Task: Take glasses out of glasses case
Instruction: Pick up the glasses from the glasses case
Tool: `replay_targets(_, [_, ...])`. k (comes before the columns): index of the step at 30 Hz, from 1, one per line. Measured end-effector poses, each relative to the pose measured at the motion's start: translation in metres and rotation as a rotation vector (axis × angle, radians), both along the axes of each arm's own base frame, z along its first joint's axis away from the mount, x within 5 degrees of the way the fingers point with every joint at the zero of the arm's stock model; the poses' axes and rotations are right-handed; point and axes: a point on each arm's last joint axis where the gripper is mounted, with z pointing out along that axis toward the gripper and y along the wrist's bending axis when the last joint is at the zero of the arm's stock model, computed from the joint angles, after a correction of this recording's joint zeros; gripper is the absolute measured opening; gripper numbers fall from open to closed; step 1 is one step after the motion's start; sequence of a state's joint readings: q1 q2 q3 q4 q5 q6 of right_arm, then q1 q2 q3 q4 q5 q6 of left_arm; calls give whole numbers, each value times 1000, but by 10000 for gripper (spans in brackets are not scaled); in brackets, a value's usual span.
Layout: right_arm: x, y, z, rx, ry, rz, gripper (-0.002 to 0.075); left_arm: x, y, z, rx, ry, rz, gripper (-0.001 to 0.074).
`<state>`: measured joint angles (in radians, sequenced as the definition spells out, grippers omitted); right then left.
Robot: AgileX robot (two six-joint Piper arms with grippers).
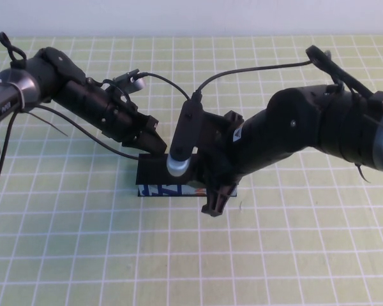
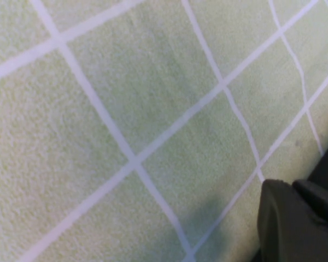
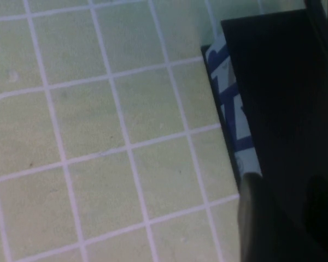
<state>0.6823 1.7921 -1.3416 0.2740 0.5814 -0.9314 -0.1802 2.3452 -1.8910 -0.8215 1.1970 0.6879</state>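
While the glasses case (image 1: 158, 178) lies on the green gridded mat (image 1: 293, 255) with its black lid down, we hold our right gripper (image 1: 216, 199) at its right end and our left gripper (image 1: 148, 141) just behind its far left edge. Our left gripper is set fully closed and our right gripper partly open. We see no glasses.

The bench (image 1: 287, 255) was covered in a pale green mat with a white grid. A plain white wall (image 1: 191, 16) ran behind it.
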Motion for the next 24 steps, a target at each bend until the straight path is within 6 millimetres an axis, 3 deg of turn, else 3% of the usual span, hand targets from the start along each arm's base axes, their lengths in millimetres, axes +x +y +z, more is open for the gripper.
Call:
replay_targets(4, [1, 2, -3, -12, -30, 36, 244, 0, 0, -5, 0, 11, 1, -4])
replay_targets(6, [3, 4, -8, -19, -32, 42, 262, 1, 0, -7, 1, 16, 1, -4])
replay_targets(24, [21, 11, -45, -86, -97, 54, 277, 1, -2, -8, -18, 19, 5, -4])
